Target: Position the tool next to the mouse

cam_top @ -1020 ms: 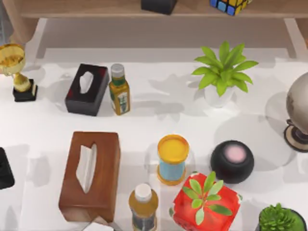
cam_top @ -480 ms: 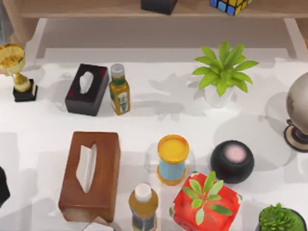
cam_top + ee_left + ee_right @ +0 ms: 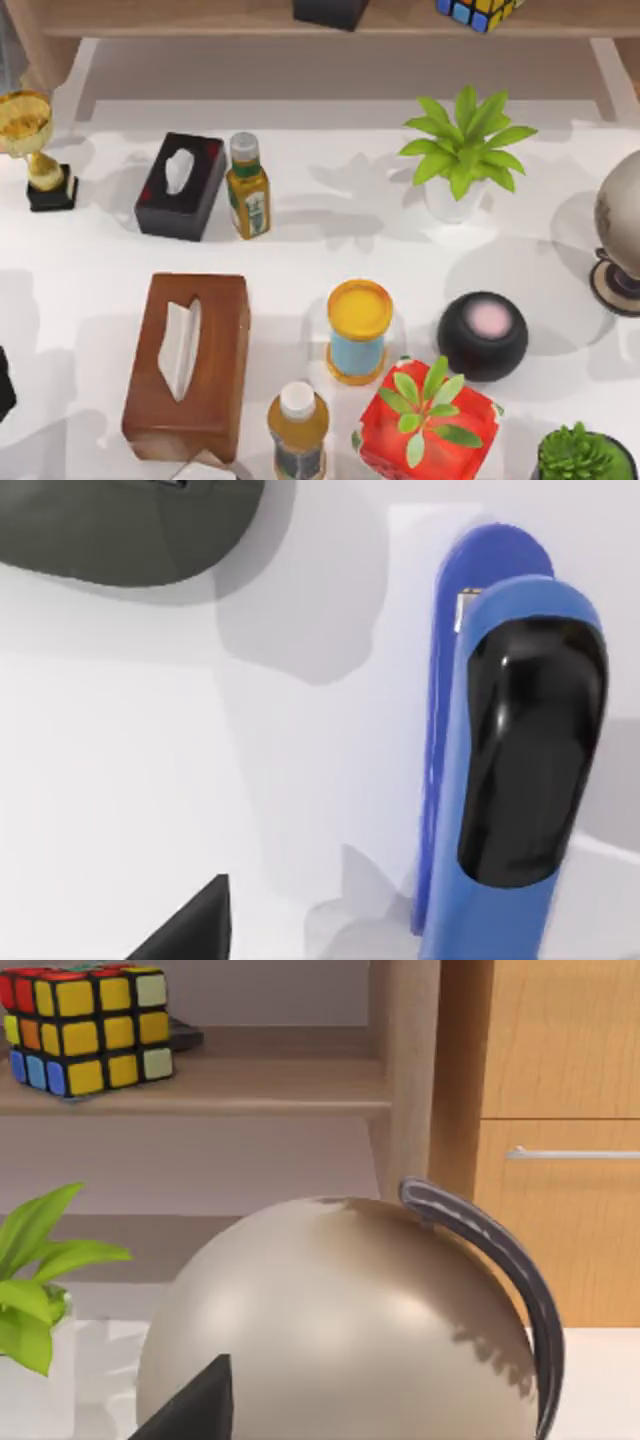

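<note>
The tool [image 3: 510, 770] is a long blue piece with a glossy black inlay, resting on the white table close under my left wrist camera. The mouse [image 3: 120, 530] is a dark grey rounded body a short way beyond the tool, apart from it. My left gripper [image 3: 3, 385] is a dark sliver at the top view's left edge, level with the brown tissue box; a black part of it [image 3: 185, 930] sits beside the tool. My right gripper [image 3: 190, 1410] is parked at the right side, close in front of the beige globe [image 3: 340, 1330].
A brown tissue box [image 3: 188, 362], a black tissue box [image 3: 180, 185], two bottles [image 3: 247, 187] [image 3: 297, 428], a yellow-lidded can [image 3: 358, 330], a black round speaker [image 3: 482, 334], potted plants [image 3: 462, 160] [image 3: 428, 420], a gold trophy [image 3: 35, 150] and the globe [image 3: 620, 215] crowd the table. A shelf [image 3: 300, 20] runs along the back.
The dark left gripper at the top view's left edge has slid down and farther out of the picture. Nothing else on the table has moved.
</note>
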